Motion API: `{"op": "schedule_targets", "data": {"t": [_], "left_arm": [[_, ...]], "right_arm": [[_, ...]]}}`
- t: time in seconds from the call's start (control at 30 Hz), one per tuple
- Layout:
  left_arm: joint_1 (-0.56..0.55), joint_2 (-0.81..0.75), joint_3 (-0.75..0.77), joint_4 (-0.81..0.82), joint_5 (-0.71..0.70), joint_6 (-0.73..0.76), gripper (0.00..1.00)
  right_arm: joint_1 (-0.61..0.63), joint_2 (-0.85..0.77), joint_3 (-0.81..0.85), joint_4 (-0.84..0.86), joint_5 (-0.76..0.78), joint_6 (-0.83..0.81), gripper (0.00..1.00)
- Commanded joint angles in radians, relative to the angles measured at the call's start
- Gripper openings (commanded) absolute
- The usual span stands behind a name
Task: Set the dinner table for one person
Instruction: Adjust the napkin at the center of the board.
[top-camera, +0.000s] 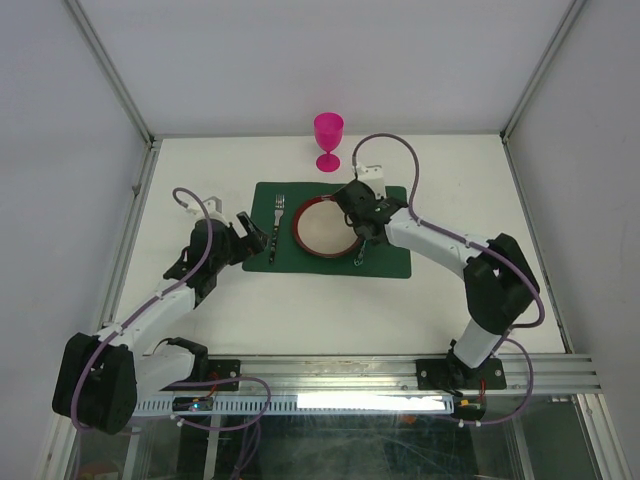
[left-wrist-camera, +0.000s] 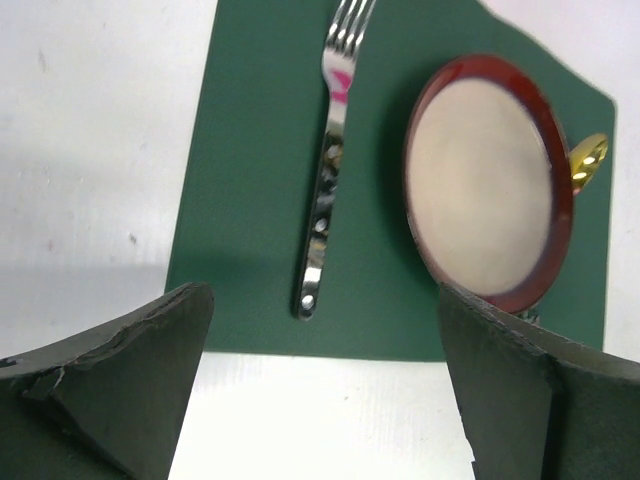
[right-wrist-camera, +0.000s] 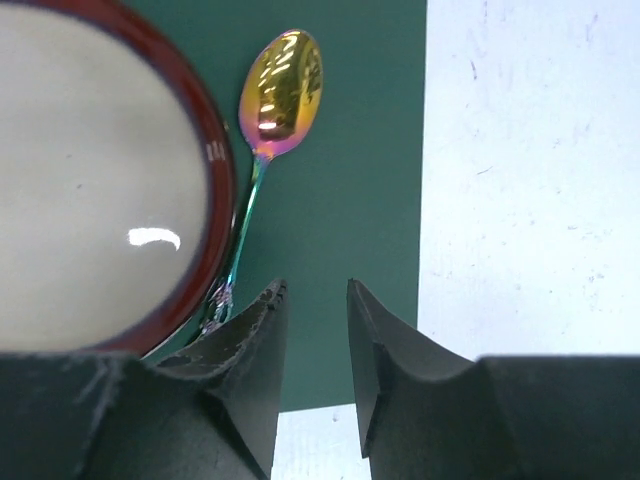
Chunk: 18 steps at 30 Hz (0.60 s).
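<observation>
The dinner table (top-camera: 200, 170) is a white top carrying a dark green placemat (top-camera: 385, 262). On the mat lie a red-rimmed plate (top-camera: 320, 228), a silver fork (top-camera: 277, 225) to its left and an iridescent gold spoon (right-wrist-camera: 282, 80) to its right. My left gripper (top-camera: 258, 233) hovers wide open at the mat's left edge, just short of the fork handle (left-wrist-camera: 310, 295), with nothing in it. Over the mat's right part, my right gripper (right-wrist-camera: 317, 290) is narrowly open and empty, and its left finger sits beside the spoon's handle end.
A pink goblet (top-camera: 328, 135) stands upright on the table behind the mat. Aluminium frame rails (top-camera: 520, 370) run along the near edge, and white walls close in the left, right and back.
</observation>
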<state>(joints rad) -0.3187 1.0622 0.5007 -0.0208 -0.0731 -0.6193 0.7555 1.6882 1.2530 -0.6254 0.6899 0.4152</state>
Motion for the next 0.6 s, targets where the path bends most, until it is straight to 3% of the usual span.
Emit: {"op": "schedule_targets", "data": {"t": [0.0, 0.4, 0.57], "left_arm": [[0.01, -0.026, -0.043, 0.006, -0.007, -0.019, 0.98], [0.009, -0.032, -0.125, 0.138, 0.058, -0.079, 0.96], [0.009, 0.012, -0.129, 0.19, 0.092, -0.089, 0.83]], "right_arm": [[-0.052, -0.016, 0.021, 0.061, -0.008, -0.039, 0.33], [-0.137, 0.032, 0.022, 0.119, -0.088, -0.078, 0.33], [-0.137, 0.039, 0.008, 0.126, -0.101, -0.078, 0.33]]}}
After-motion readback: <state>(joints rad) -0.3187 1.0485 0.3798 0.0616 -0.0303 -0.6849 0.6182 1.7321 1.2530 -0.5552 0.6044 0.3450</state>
